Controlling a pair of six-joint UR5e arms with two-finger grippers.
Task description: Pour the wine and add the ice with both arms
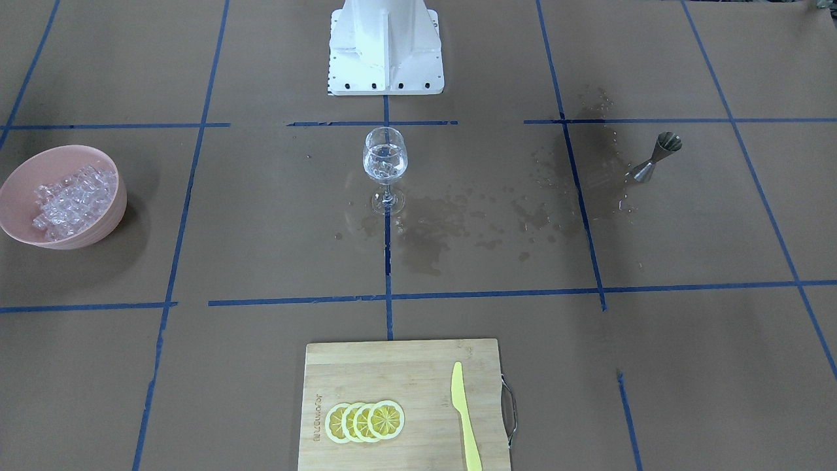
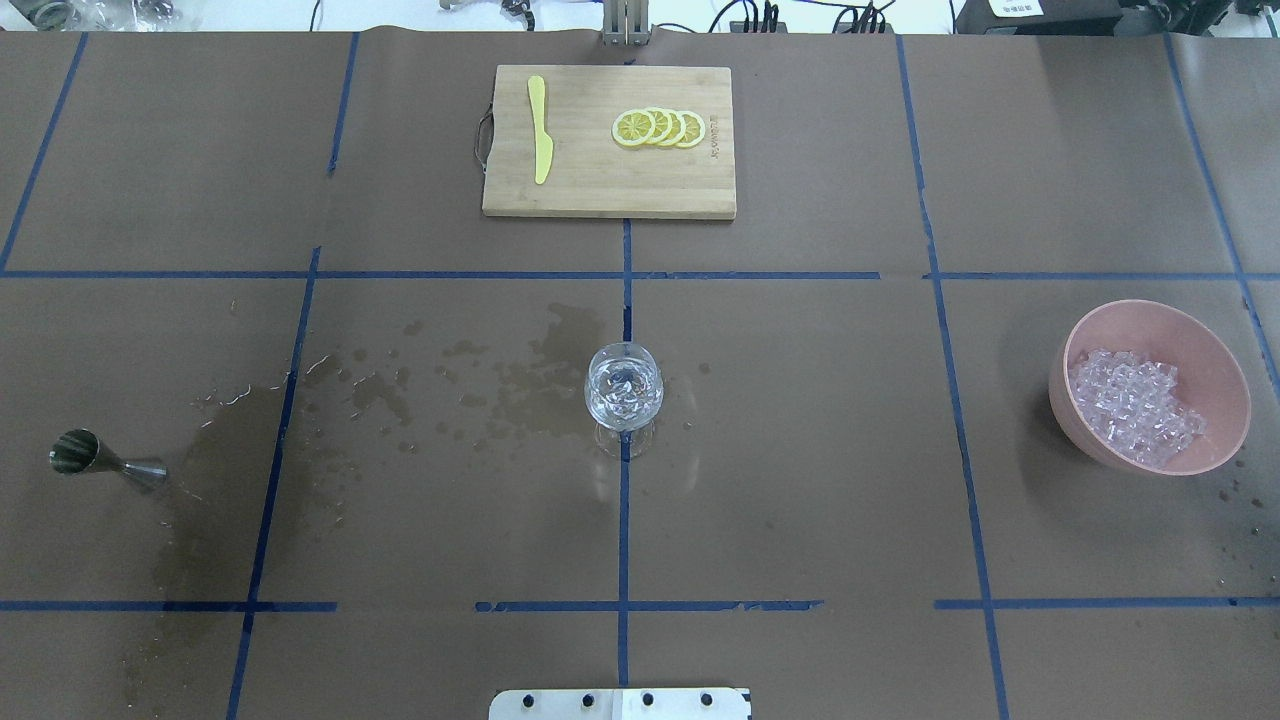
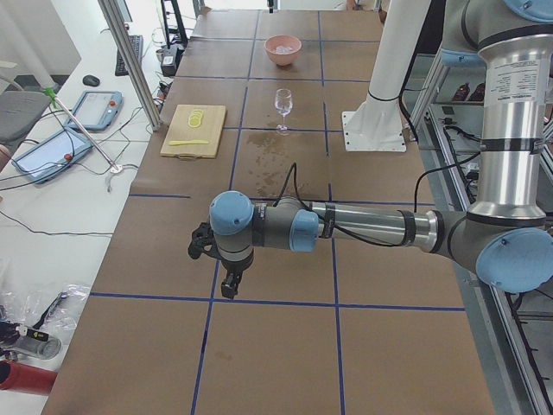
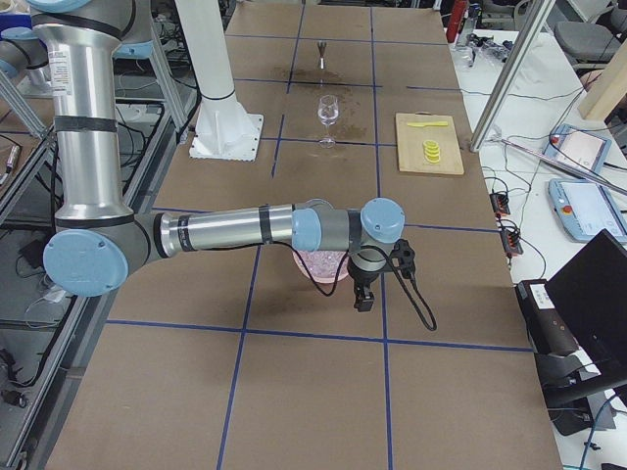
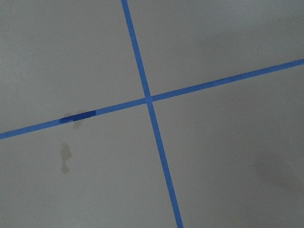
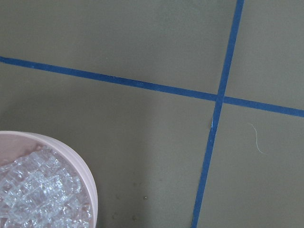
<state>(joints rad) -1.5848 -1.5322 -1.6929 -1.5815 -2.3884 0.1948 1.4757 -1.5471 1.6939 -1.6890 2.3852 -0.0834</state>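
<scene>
A wine glass (image 1: 386, 160) stands at the table's middle, also in the overhead view (image 2: 623, 390). It holds clear cubes; I cannot make out the wine among them. The ice (image 1: 68, 199) lies heaped in a pink bowl (image 1: 108, 216), seen too in the overhead view (image 2: 1135, 405) and the right wrist view (image 6: 38, 190). My left gripper (image 3: 229, 284) hangs over bare paper far from the glass, beyond the jigger. My right gripper (image 4: 362, 297) hangs just beyond the bowl (image 4: 318, 266). Both show only in side views, so I cannot tell whether they are open or shut.
A steel jigger (image 2: 105, 462) stands on the left side beside dark wet stains (image 2: 250, 430). A bamboo cutting board (image 2: 580, 195) at the far edge carries lemon slices (image 2: 660, 128) and a yellow knife (image 2: 540, 130). The white pedestal (image 1: 386, 46) stands at the near edge.
</scene>
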